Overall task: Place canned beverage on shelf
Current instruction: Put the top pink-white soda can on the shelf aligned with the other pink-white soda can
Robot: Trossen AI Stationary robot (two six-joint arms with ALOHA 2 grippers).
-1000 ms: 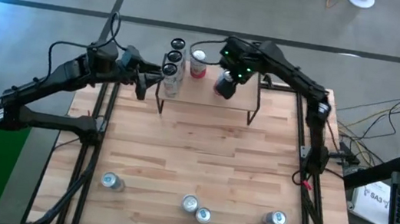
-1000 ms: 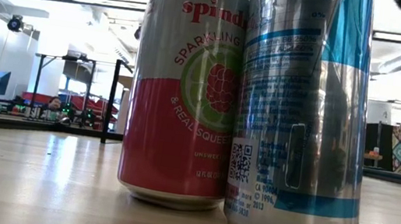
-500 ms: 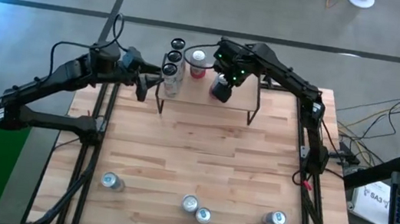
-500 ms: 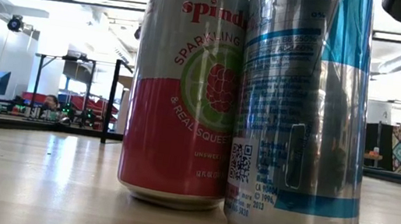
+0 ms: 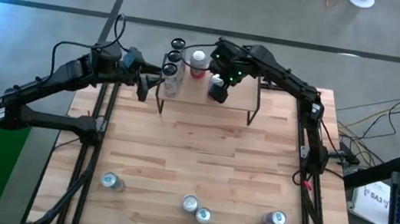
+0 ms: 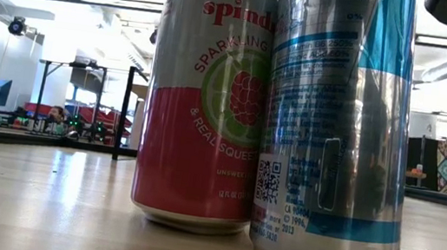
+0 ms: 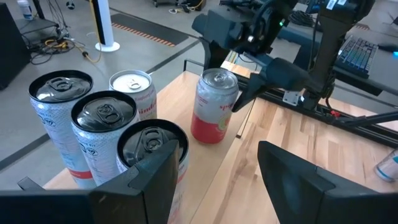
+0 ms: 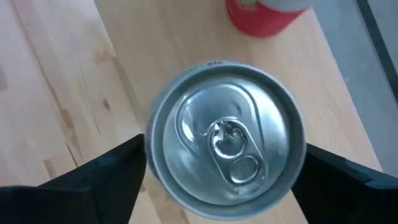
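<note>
The shelf (image 5: 220,108) stands at the table's far middle, on thin black legs. Several cans stand on its left end (image 7: 99,124), and a red-and-white can (image 5: 199,60) stands beside them. My right gripper (image 5: 218,91) is over the shelf board (image 8: 68,81), open around a silver-topped can (image 8: 224,137). That can also shows in the left wrist view (image 7: 214,106), upright, white above and red below, with its bottom at the board. My left gripper (image 7: 217,186) is open and empty just off the shelf's left end (image 5: 144,85). My right gripper has the can between its two open fingers (image 8: 118,171), on opposite sides of the can's wall (image 8: 149,155) below the rim. The fingers come from above, pointing down. The can is upright; I cannot tell whether its bottom (image 7: 208,138) rests on the board.
Several more cans stand near the table's front edge: one at the left (image 5: 111,182), two together in the middle (image 5: 196,208), one at the right (image 5: 275,219). The middle pair fills the low view (image 6: 204,105). The bare board lies between them and the shelf.
My right gripper has gone a little toward the table's left edge over the shelf, its fingers opening wider around the upright can.
</note>
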